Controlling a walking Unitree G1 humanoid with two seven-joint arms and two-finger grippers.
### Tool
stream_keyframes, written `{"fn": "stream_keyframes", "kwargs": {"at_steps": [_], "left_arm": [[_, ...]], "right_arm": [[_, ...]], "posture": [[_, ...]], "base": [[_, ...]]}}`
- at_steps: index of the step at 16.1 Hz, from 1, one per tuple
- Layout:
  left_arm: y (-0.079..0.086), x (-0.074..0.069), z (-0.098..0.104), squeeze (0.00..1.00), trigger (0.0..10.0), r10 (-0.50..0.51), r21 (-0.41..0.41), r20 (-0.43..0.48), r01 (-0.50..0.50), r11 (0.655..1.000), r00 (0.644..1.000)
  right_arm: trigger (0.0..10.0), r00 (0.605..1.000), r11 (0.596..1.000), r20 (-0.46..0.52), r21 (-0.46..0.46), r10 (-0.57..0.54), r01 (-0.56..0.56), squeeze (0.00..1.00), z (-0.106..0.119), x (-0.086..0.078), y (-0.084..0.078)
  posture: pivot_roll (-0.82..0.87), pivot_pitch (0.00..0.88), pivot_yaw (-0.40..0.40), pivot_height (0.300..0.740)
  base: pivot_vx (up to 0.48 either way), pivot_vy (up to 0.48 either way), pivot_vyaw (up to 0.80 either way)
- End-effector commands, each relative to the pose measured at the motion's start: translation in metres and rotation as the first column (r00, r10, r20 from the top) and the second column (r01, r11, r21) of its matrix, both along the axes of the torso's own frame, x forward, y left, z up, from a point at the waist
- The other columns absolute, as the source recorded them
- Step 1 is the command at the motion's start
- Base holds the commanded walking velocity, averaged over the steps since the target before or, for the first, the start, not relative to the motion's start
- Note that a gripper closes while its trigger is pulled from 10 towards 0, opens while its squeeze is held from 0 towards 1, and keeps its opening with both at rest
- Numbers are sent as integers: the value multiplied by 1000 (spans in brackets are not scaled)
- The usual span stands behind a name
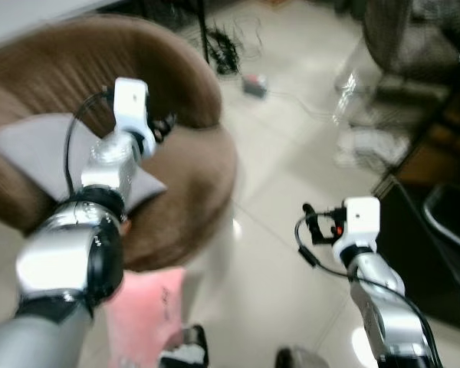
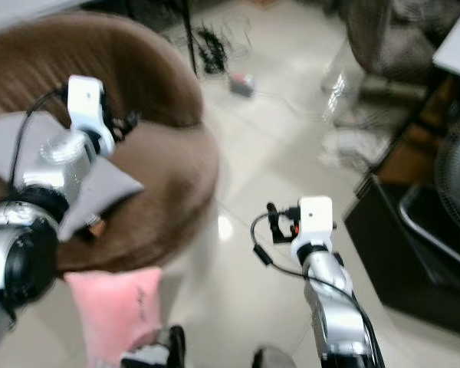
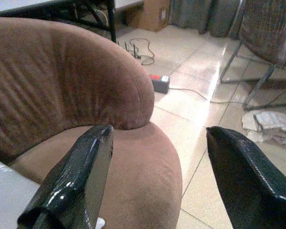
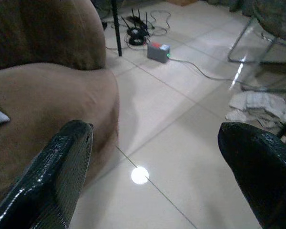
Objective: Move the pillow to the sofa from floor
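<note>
Left fingers spread above the sofa; grey pillow beneath.

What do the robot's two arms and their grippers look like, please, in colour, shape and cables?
Both arms are shiny silver tubes with black joint bands. Each wrist carries a white box-like block, and a black cable loops along it. The left gripper and the right gripper each have two long, glossy black fingers with a finely textured surface. A small red detail sits beside the right wrist block.

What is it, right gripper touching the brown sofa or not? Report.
Apart. In the right eye view the right gripper hangs to the side of the brown sofa, with bare floor between them.
</note>
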State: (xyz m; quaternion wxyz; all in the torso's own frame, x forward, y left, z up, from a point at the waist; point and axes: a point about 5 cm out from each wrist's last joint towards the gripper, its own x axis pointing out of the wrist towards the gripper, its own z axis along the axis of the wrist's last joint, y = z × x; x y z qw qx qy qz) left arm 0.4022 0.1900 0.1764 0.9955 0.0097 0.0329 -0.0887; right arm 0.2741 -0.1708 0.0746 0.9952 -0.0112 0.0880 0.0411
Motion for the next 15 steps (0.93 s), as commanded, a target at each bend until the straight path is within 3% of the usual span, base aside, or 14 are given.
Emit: {"fn": "stream_keyframes", "kwargs": {"at_steps": [1,2,4,5,6,9,11,15], "left_arm": [[-5,-6,-13,0,10000,-18,-15,-6,18,1000,1000],[-15,-35,-59,0,10000,51,-97,-20,-53,994,998],[-35,-76,-104,0,10000,38,-84,-88,-46,995,995],[-37,-89,-112,0,10000,64,-128,-114,-78,989,991],[-35,-90,-114,0,10000,94,-150,-130,-113,982,987],[-43,-82,-96,0,10000,68,-118,-64,-76,990,996],[-49,-79,-84,0,10000,42,-59,-16,-43,997,999],[-54,-67,-77,0,10000,17,-22,-37,-18,1000,999]], "right_arm": [[10000,1000,1000,2,26,-6,6,451,-1,4,-2],[10000,1000,999,4,33,11,-11,451,-1,15,2],[10000,999,999,9,33,32,-32,451,-3,19,6],[10000,999,999,12,38,36,-36,451,-3,19,7],[10000,999,999,16,39,36,-36,451,-4,19,7],[10000,998,998,59,42,37,-40,435,-4,17,10],[10000,998,999,58,46,25,-28,439,-5,16,11],[10000,999,999,53,42,7,-9,439,-9,9,8]], "posture": [[69,0,48,740],[104,0,37,740],[123,0,26,740],[129,0,21,740],[136,0,17,740],[121,0,22,740],[100,0,26,740],[62,0,43,740]], "base": [[0,0,0],[0,0,0],[0,0,0],[0,0,0],[0,0,0],[0,0,0],[0,0,0],[0,0,0]]}}
